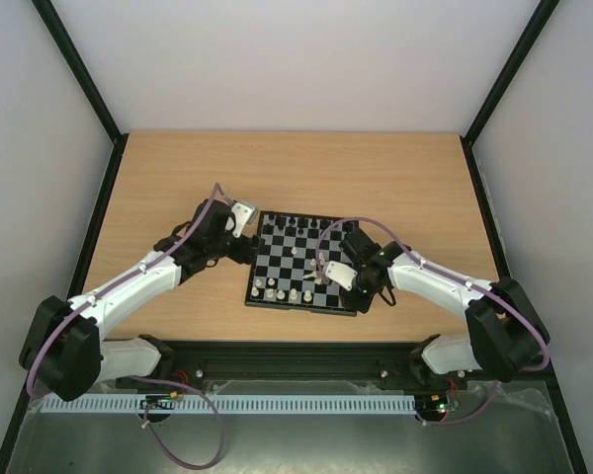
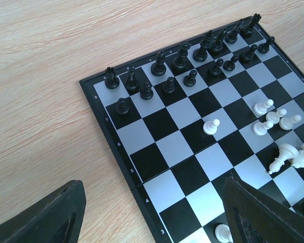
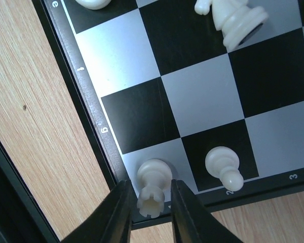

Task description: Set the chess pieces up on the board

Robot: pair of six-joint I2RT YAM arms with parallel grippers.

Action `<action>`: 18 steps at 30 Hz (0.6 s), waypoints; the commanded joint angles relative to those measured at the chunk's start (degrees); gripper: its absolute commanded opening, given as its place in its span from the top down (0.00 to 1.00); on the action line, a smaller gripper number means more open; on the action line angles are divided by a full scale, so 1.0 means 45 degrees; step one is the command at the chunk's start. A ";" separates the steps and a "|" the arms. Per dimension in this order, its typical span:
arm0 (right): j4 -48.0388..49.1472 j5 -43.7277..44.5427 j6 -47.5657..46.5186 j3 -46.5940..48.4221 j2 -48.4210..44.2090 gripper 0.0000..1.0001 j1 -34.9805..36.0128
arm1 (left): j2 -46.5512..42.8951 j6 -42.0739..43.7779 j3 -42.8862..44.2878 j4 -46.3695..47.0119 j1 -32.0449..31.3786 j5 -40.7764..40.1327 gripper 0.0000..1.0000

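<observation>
Flanking a cream rook (image 3: pixel 153 185) on a corner square of the board (image 3: pixel 93 98), just past rim letters e, f, g (a 3 marks the adjoining edge), the right gripper (image 3: pixel 152 212) stands narrow; whether it grips, I cannot tell. The left gripper (image 2: pixel 153 181) gapes wide, empty. Pale wood-grain table (image 1: pixel 178 178), white walls (image 1: pixel 296 59) beyond.

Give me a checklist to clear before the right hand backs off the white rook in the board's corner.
1. White rook upright on its corner square of the board: ok.
2. Right hand fingers free of the rook: cannot tell; they flank its top very closely.
3. Neighbouring white pawn upright and clear of the fingers: ok.
4. All white pieces standing: not ok; a toppled white piece lies further up the board.
5. Left hand open, empty, away from the rook: ok.
</observation>
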 commanded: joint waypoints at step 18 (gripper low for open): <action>0.0293 -0.0432 -0.2359 0.2023 0.0560 0.71 0.0080 | -0.0122 0.0067 0.0382 -0.0193 0.0111 0.0146 0.22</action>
